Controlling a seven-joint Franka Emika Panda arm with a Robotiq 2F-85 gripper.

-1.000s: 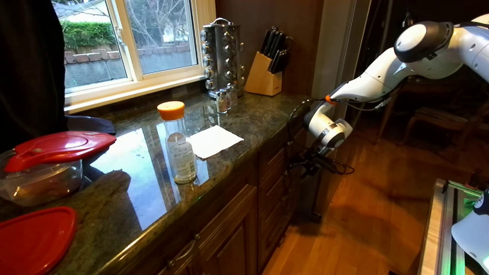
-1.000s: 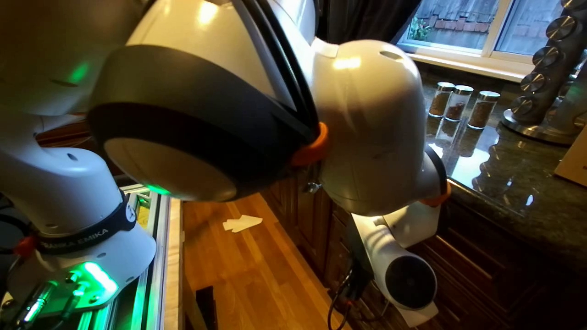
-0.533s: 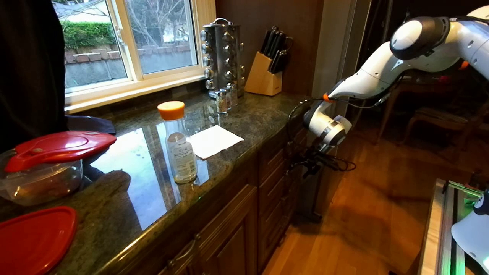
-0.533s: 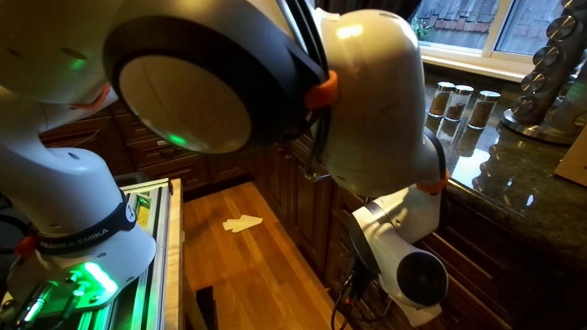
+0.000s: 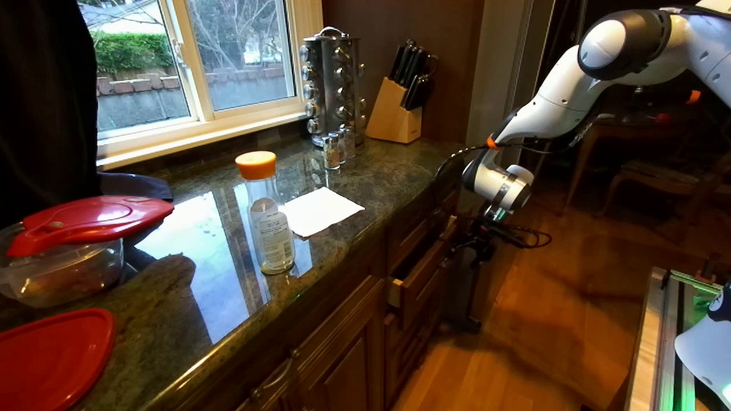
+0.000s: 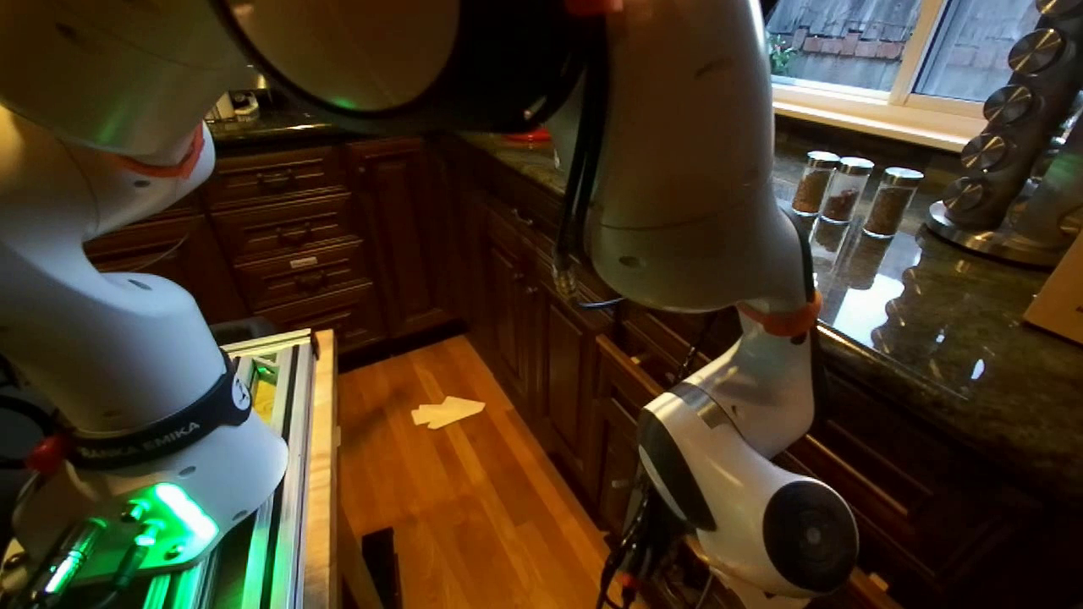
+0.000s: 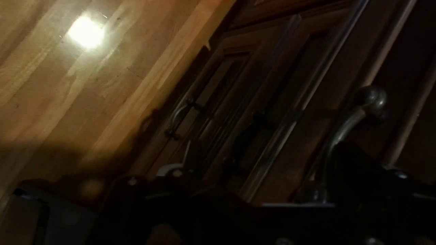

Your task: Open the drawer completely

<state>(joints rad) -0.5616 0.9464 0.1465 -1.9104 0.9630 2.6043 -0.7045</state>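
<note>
The white arm (image 5: 562,94) slopes down from its raised elbow (image 5: 622,45) toward the cabinets (image 5: 345,354) and bends sharply at the wrist (image 5: 499,188), so that the gripper (image 5: 471,246) hangs tipped downward, lower than the counter (image 5: 394,174). In an exterior view the wrist shows its round black cap (image 6: 810,536), and dark cables (image 6: 634,545) loop just beside the gripper. The gripper is spread rather than clenched: in the wrist view its fingers (image 7: 356,165) stand apart, with a curved metal handle (image 7: 337,135) passing between them, closer to one (the view is murky there, so I cannot tell whether either finger touches the metal). The drawer (image 5: 422,291) is just beside the gripper, on its cabinet side, standing out from the cabinet face with a strip of pale inner wall (image 5: 396,292) in sight. Below the gripper are lower drawer fronts (image 5: 408,345) and, out from them, the wooden floor (image 5: 514,348). Above the gripper and past it, on the counter, stand a knife block (image 5: 394,117) and a metal spice rack (image 5: 333,85).
</note>
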